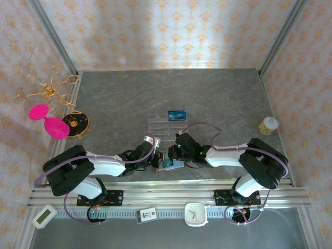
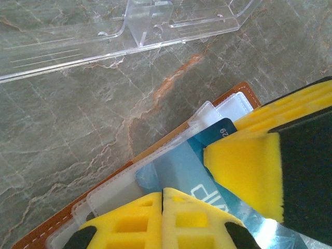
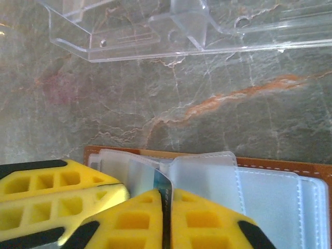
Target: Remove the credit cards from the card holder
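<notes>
right fingers pinch card (arm low)

The right gripper has its jaws closed on the top edge of a card protruding from the wallet. The wallet lies flat on the counter. A clear tray sits beyond the wallet.

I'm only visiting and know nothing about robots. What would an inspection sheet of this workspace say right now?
Surface: grey marbled table.
Job's things: brown card holder lying open; blue card in the clear tray; second card partly out of its sleeve.
Clutter: pink ornament, disc, jar, clock.
Tools: left tool shut, over the holder's sleeves; right tool shut on the second card.
Cables: run along both arms.
Surroundings: patterned wallpaper.
</notes>
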